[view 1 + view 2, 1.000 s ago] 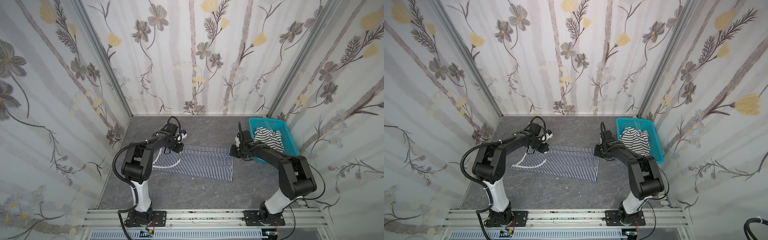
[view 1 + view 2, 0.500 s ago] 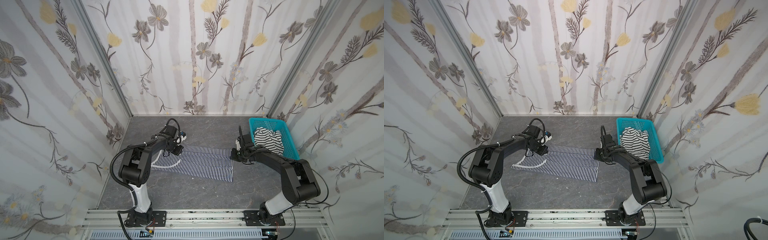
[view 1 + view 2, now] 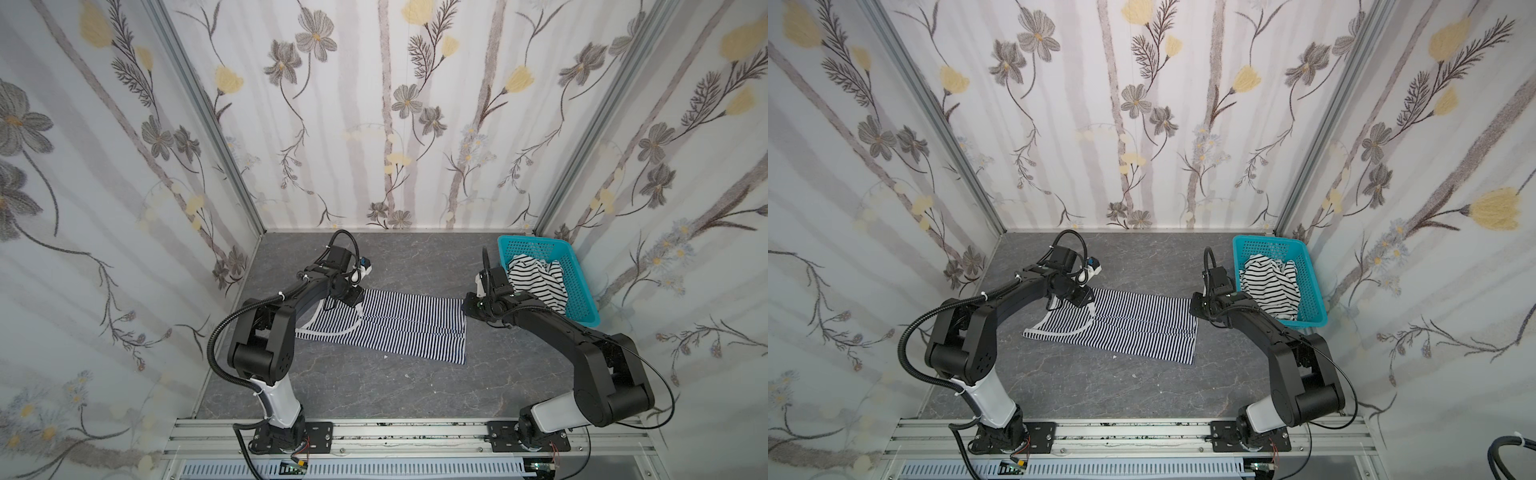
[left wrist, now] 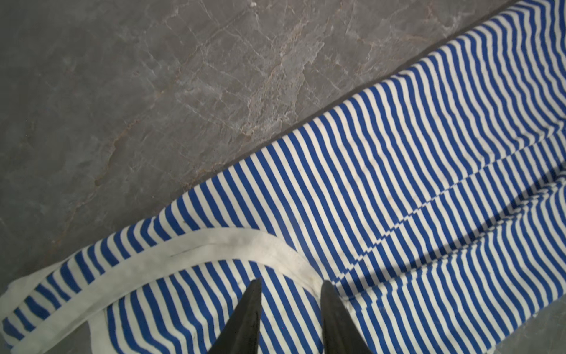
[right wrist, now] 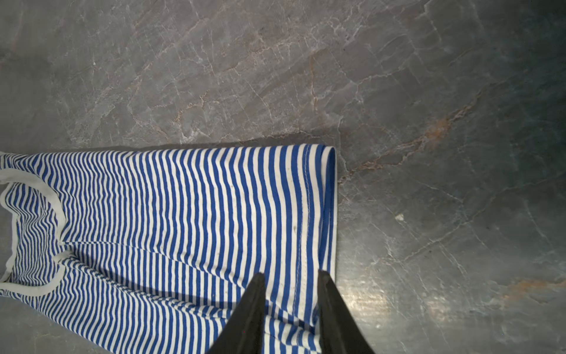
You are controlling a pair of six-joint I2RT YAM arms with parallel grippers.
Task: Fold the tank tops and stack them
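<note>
Well, flat navy-striped tank top [image 3: 407, 328]; left end effector [image 4: 291, 282], right end effector [image 5: 291, 273] parted, empty.

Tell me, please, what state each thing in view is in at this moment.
fine-striped tank top: flat on the table, folded lengthwise.
wide-striped tank top: crumpled in the basket.
basket: upright, holding that top.
left claw: open, over the fine-striped top's neckline end.
right claw: open, over its hem.

Floral wallpaper walls [image 3: 386, 124] on three sides; grey marbled tabletop [image 3: 374, 386]; aluminium rail [image 3: 395, 436] in front.
</note>
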